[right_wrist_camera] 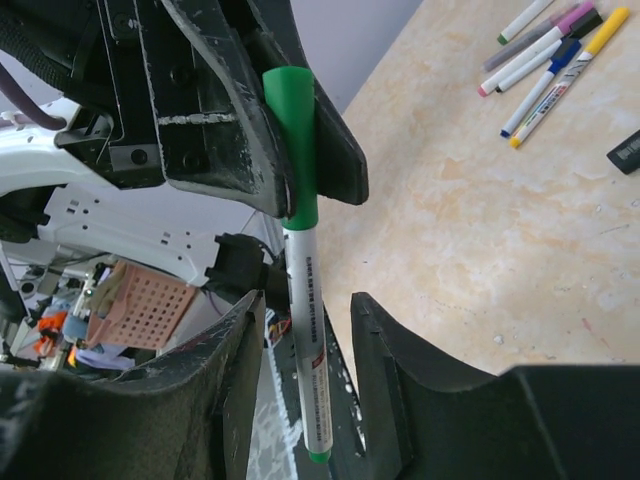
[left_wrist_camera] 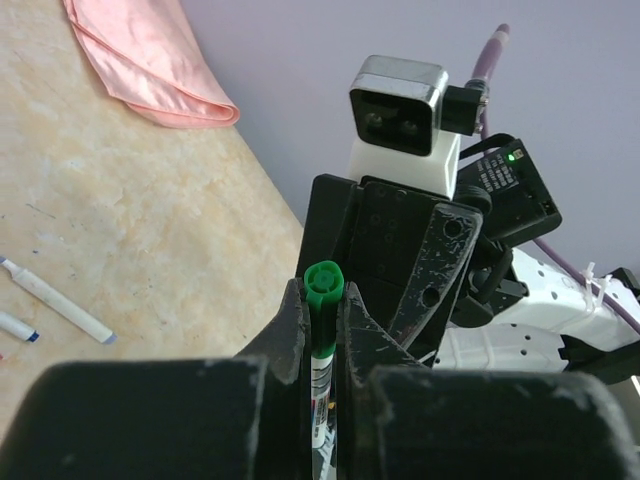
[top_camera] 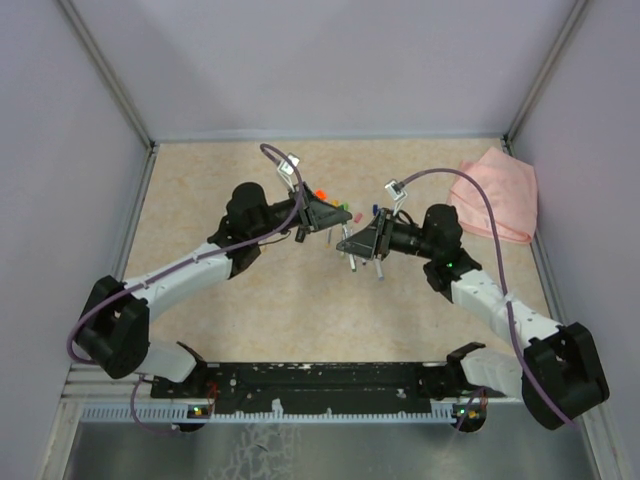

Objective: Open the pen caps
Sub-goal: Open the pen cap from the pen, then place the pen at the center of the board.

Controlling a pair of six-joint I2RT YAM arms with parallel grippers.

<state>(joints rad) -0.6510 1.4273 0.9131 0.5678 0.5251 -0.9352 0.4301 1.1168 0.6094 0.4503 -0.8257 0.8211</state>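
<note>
My left tool [left_wrist_camera: 322, 305] is clamped shut on the green cap [right_wrist_camera: 290, 130] of a marker held in the air between the two arms, cap end up in the right wrist view and the white printed barrel [right_wrist_camera: 308, 340] hanging down out of it. My right tool [right_wrist_camera: 308, 305] stands open: its two fingers flank the barrel, with a gap showing on either side, so nothing of mine grips the barrel yet. The step, as I judge it, is to part cap from barrel. To do it well I would centre the barrel between the right fingers, close on the printed stretch rather than the very tail, and pull straight along the marker's own line while the left tool stays put. Any sideways pull could bend the barrel or twist the cap out of my grip. A slight twist may help if the cap sticks, and I would close firmly before pulling, since a smooth barrel is likely to slip. The rest of the pen caps [right_wrist_camera: 560, 40] (yellow, blue, pink and darker ones) sit on markers lying loose on the surface [right_wrist_camera: 520, 230], a mottled beige top with faint ink marks. A pink cloth [left_wrist_camera: 150, 70] lies folded in the far right corner, well apart from the markers. Plain lilac walls [top_camera: 320, 60] close in three sides.
</note>
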